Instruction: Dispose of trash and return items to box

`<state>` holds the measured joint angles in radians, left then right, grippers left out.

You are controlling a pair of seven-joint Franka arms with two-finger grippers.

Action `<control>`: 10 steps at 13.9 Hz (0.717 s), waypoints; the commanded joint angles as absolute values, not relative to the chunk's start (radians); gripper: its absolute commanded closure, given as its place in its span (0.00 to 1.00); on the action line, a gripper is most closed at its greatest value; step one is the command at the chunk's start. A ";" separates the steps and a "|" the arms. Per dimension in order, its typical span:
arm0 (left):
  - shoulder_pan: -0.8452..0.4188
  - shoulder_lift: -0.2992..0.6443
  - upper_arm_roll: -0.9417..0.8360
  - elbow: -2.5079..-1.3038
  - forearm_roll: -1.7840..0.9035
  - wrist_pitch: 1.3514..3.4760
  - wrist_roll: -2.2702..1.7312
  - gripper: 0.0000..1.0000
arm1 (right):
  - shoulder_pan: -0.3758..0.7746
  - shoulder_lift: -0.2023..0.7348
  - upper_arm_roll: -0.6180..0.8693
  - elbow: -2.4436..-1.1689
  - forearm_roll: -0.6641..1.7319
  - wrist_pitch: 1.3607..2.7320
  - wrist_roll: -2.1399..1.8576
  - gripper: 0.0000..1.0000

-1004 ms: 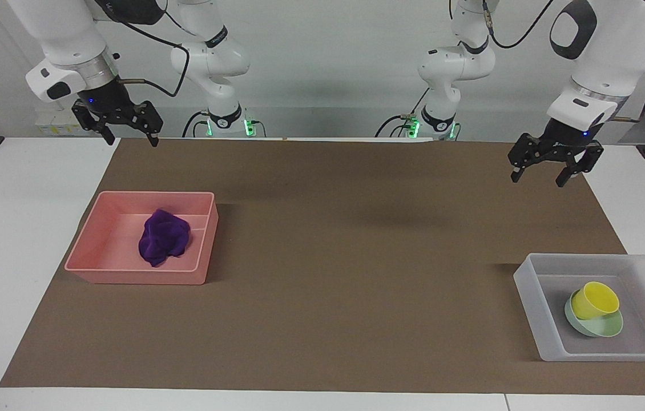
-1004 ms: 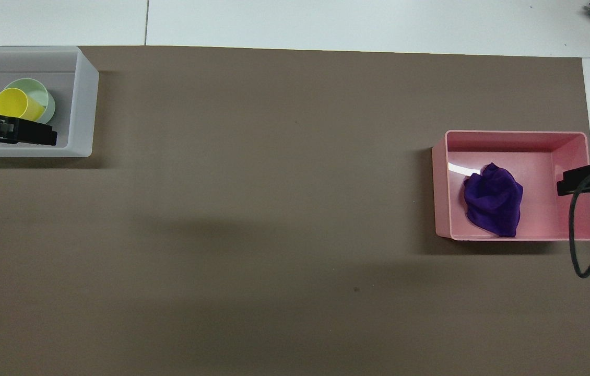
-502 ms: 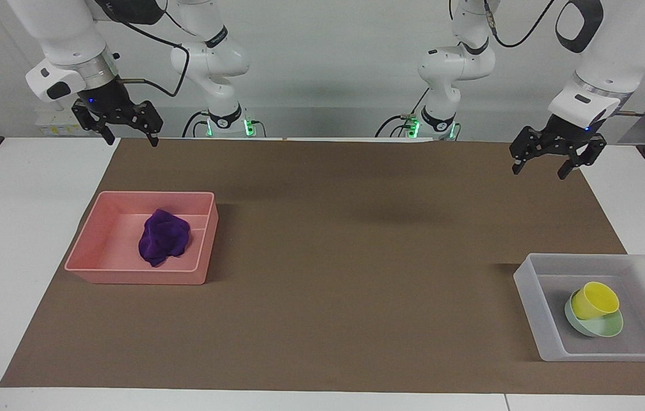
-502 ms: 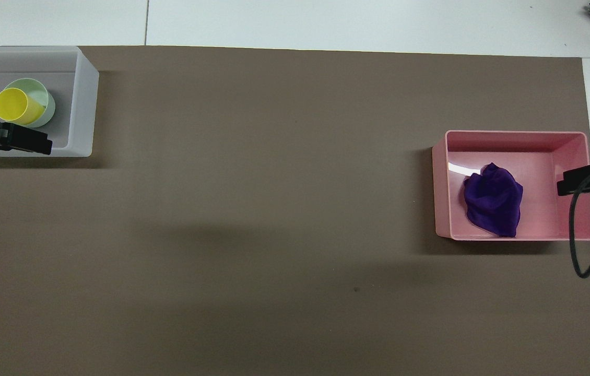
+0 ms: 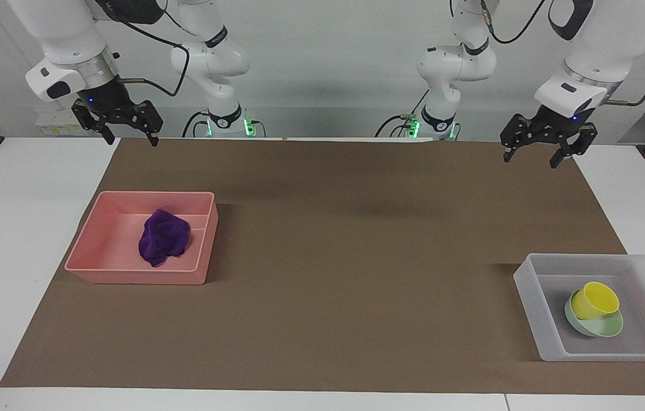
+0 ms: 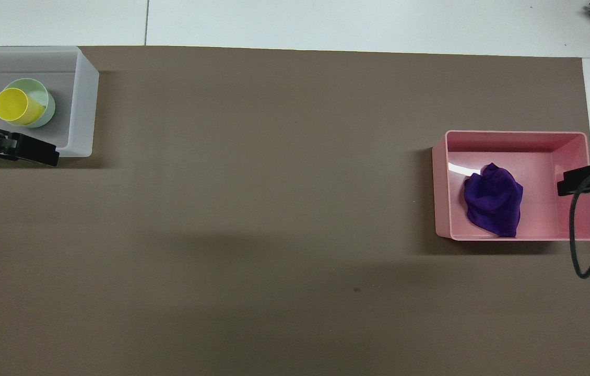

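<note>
Frosted translucent plastic is being shown by the box (image 5: 533, 302); glossy plastic by the tray (image 5: 197, 251); soft crumpled fabric by the cloth (image 5: 164, 237).

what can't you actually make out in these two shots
- Mint-green bowl: in both views the yellow cup lying in it covers much of its inside.
- Frosted box: cut off by the overhead view's edge; the left gripper overlaps its near wall there.
- Right gripper: overhead view shows only one tip at the edge.
- Pink tray: floor under the purple cloth is hidden.
</note>
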<state>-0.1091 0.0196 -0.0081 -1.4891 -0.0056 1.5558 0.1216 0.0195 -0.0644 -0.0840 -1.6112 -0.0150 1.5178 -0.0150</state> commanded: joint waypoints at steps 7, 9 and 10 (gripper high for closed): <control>-0.124 0.006 0.029 -1.502 0.014 1.534 0.117 0.00 | 0.006 -0.089 -0.078 -1.640 -0.006 1.531 -0.037 0.00; -0.123 0.006 0.029 -1.502 0.015 1.528 0.117 0.00 | 0.006 -0.089 -0.078 -1.640 -0.006 1.531 -0.035 0.00; -0.123 0.006 0.031 -1.503 0.015 1.537 0.117 0.00 | 0.006 -0.089 -0.078 -1.640 -0.006 1.531 -0.035 0.00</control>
